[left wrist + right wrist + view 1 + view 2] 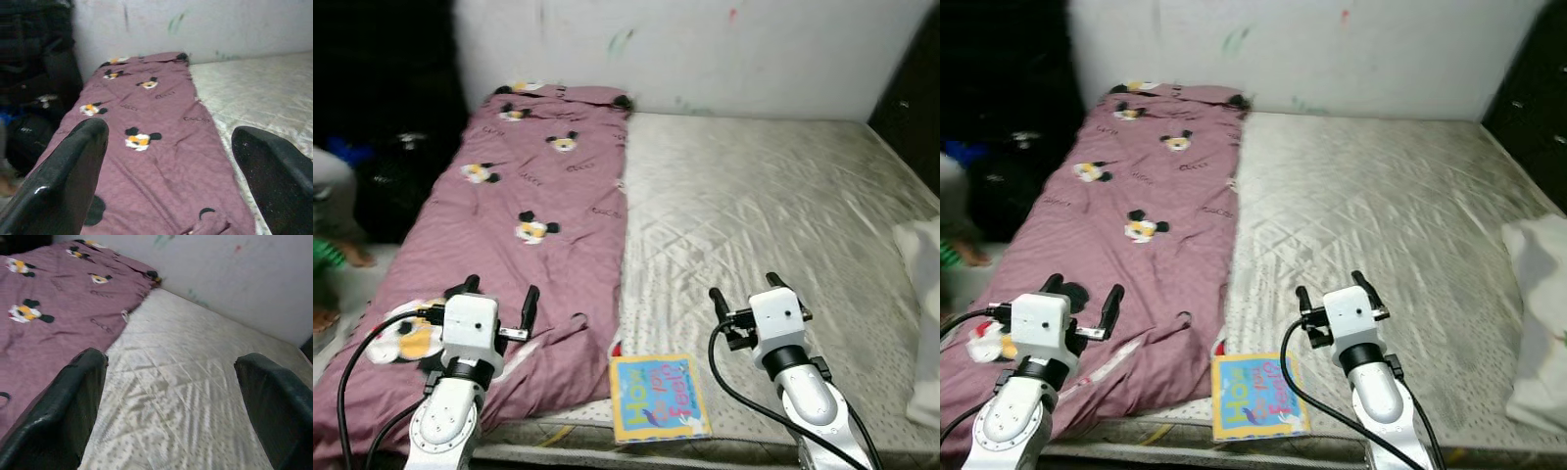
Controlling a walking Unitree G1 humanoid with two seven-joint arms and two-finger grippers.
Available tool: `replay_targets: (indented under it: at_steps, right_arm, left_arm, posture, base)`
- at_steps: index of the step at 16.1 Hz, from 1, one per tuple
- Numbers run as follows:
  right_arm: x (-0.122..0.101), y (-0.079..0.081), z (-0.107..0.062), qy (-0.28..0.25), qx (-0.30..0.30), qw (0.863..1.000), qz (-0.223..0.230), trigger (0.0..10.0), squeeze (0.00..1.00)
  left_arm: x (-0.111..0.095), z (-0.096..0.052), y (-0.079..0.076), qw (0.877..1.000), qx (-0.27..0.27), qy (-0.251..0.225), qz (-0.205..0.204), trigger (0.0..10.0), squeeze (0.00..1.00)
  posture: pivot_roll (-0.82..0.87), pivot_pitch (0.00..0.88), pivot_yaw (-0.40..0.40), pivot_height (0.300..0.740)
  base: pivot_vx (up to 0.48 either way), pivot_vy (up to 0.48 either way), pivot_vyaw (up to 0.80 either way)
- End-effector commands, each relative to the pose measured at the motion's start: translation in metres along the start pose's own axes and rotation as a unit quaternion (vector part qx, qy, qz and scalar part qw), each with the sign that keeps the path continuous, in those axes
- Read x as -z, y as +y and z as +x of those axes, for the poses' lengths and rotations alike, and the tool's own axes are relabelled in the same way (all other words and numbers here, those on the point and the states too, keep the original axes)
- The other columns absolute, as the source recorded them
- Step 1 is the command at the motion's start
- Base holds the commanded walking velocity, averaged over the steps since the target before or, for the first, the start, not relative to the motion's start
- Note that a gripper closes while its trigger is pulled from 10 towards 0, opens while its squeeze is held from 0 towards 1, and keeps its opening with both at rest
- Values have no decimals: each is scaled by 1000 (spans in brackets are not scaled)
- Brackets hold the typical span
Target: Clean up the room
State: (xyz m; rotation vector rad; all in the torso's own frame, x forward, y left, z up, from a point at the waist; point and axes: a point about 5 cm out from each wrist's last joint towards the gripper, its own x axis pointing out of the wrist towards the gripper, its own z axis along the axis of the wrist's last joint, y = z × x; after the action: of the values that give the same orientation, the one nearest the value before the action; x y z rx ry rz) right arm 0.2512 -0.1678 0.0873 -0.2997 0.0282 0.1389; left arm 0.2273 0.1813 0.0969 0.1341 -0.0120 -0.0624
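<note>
1. Left eye view, nearest the camera: colourful square picture book with a blue cover (pixel 659 397), flat at the near edge of the quilted silver-grey mattress (pixel 773 206), just beside the hem of the mauve blanket printed with cartoon mouse heads (pixel 524 245). Left gripper (pixel 499 302) over the blanket, fingers spread, empty. Right gripper (pixel 744 296) over the mattress, fingers spread, empty.
2. Right eye view: same scene; crumpled white cloth (pixel 1540 323) at the mattress's right edge, white wall (pixel 1332 49) behind the bed.
3. Left wrist view: two black fingers (pixel 63 181) well apart, mauve blanket between them, dark bags (pixel 34 98) beside the bed.
4. Right wrist view: black fingers (pixel 68 411) wide apart with the mattress between them.
</note>
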Motion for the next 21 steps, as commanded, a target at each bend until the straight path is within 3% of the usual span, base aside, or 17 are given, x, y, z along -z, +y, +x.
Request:
replay_targets:
  at_steps: [1,21]
  right_arm:
    - [-1,-1,2,0,2,1000,3,10000,0]
    - [-1,-1,3,0,1,1000,3,10000,0]
  left_arm:
    - [0,0,2,1000,1,4,3,10000,0]
    - [0,1,1,1000,6,2,-1,10000,0]
  posture:
    - [-30,0,-3,740]
    - [-31,0,-4,740]
  base:
    - [0,0,0]
    - [-15,0,0]
